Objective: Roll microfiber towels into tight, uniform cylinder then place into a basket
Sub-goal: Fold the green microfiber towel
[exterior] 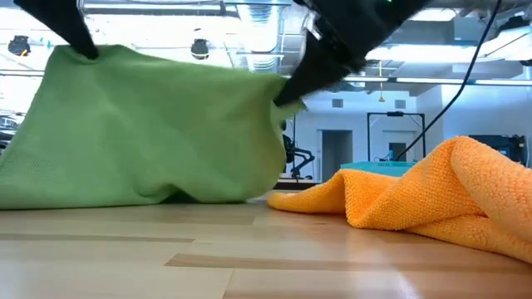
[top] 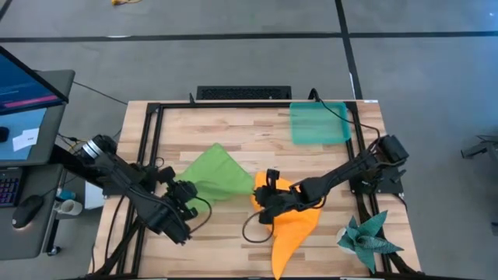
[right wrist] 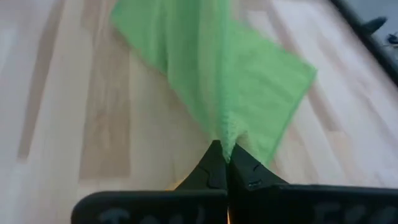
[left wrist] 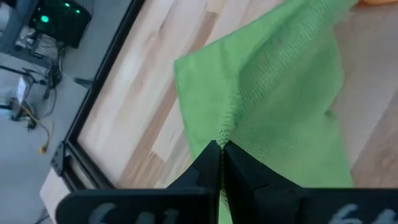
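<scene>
Left edge of the high view: a side stand with a laptop [top: 27, 93], a mouse [top: 29, 208] and a keyboard corner, off the wooden desk [top: 233, 128].

Left pincer [top: 189, 192] sits over the desk's left-front part, fingers together and clamped on one corner of the green towel [top: 214, 173]. The left wrist view shows the two dark fingers [left wrist: 205, 171] pressed shut with the cloth's hemmed corner [left wrist: 225, 127] pinched between the tips.

The green towel is lifted at both ends and sags between the pincers, lower part resting on the desk. In the low view it hangs like a curtain [exterior: 150, 133], bottom edge touching the wood.

Right pincer [top: 260, 185] is at the desk's middle, fingers together and clamped on the green towel's opposite corner. The right wrist view shows the cloth bunched into the closed tips [right wrist: 224, 155] and spreading away over the boards.

The orange towel [top: 292, 225] lies crumpled on the desk under and in front of the right arm, just beside the green one, a long tail running to the front edge. In the low view it sits in loose folds [exterior: 432, 199] on the right.

The basket [top: 319, 122] stands at the back right of the desk, well apart from both towels. A dark teal spiky plant stands at the front right corner.
</scene>
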